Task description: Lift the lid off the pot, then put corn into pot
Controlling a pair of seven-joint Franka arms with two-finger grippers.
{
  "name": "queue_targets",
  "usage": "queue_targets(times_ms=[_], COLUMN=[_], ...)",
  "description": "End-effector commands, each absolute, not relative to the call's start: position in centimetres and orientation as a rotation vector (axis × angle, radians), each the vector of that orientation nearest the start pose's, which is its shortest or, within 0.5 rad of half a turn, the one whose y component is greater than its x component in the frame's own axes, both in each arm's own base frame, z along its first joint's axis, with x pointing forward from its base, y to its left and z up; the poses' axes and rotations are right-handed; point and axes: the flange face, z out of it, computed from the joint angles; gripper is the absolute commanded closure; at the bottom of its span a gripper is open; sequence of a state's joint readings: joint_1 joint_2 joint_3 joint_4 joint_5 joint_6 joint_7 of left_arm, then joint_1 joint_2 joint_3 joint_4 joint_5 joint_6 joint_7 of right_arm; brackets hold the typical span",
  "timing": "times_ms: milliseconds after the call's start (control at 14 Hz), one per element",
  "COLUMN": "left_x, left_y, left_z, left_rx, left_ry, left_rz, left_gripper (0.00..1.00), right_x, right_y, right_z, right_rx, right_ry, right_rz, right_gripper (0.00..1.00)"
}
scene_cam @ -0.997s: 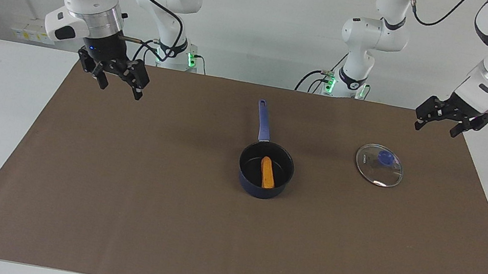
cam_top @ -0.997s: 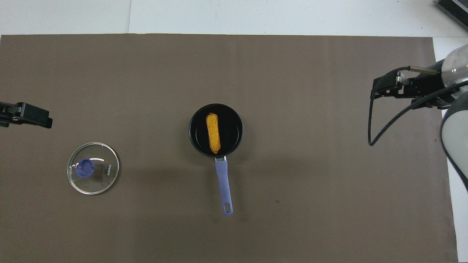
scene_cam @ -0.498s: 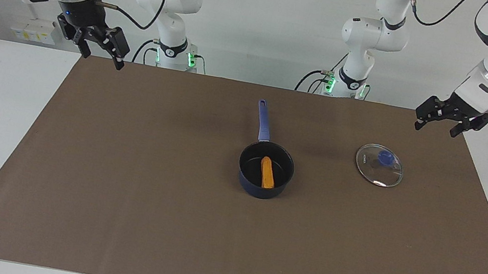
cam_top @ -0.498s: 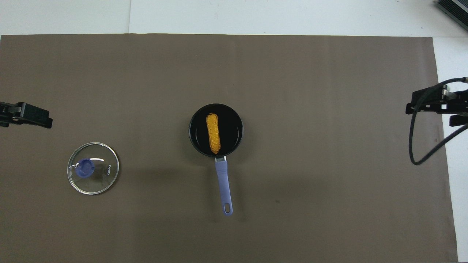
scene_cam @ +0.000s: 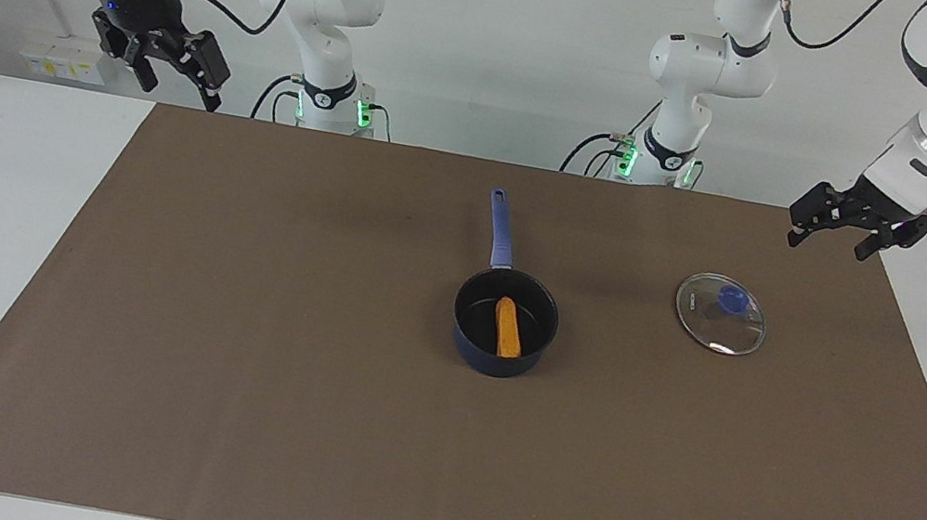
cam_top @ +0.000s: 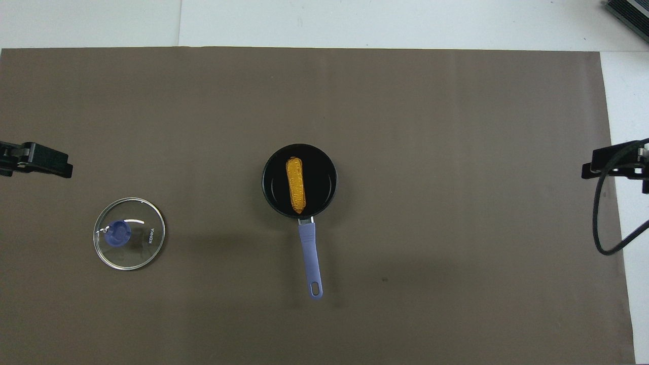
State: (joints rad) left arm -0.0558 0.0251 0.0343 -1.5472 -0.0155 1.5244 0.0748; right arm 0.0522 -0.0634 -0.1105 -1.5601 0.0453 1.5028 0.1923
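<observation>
Corn point(scene_cam: 508, 327) lies inside the saucepan point(scene_cam: 505, 323), the landmark at mid-table, its blue handle pointing toward the robots. Beside the saucepan, toward the left arm's end, the glass lid point(scene_cam: 720, 313) rests flat on the brown mat point(scene_cam: 222, 351). Both steps look done. The left gripper point(scene_cam: 841, 232) waits above the mat's edge, jaws spread and empty. The right gripper point(scene_cam: 168, 67), also spread and empty, has pulled up and away from the saucepan over the last second, which reads as retreat after the drop.
</observation>
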Motion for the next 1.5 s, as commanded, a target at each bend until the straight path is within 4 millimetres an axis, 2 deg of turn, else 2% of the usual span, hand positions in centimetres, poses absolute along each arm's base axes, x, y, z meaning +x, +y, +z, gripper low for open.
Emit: queue_targets(times_ms=[0,142,356,498,712,854,1068,1424], left_x=[55.7,55.7,55.7,55.7,55.7,55.7,55.7,55.7], left_y=[-1.0,-1.0,-1.0,-1.0,-1.0,-1.0,-1.0,-1.0], left_z=[62.3,62.3,62.3,62.3,62.3,62.3,62.2,62.3], left_rx=[-3.147,-3.147,-3.147,-3.147,-3.147,-3.147,-3.147,-3.147], left_ry=[0.146,0.146,0.146,0.146,0.146,0.146,0.146,0.146], left_rz=[0.087,0.087,0.087,0.087,0.089,0.087,0.091,0.089], left_gripper=[0.00,0.00,0.00,0.00,0.00,0.00,0.00,0.00], right_x=[51.8,51.8,52.6,52.4,52.7,52.4,51.9,51.8], right_y=[-2.3,-1.4,-3.0,-3.5,-2.9,-3.2,-3.8,-3.4], right_z=[65.6,65.8,65.9,65.8,67.5,68.1,67.6,67.0], right_rx=[-3.082,-3.103,-3.112,-3.125,-3.151,-3.160,-3.142,-3.151], right_ry=[0.323,0.292,0.174,0.172,0.164,0.117,0.122,0.008], right_rz=[-0.040,-0.049,-0.106,-0.095,-0.167,-0.176,-0.153,-0.110], right_gripper=[0.00,0.00,0.00,0.00,0.00,0.00,0.00,0.00])
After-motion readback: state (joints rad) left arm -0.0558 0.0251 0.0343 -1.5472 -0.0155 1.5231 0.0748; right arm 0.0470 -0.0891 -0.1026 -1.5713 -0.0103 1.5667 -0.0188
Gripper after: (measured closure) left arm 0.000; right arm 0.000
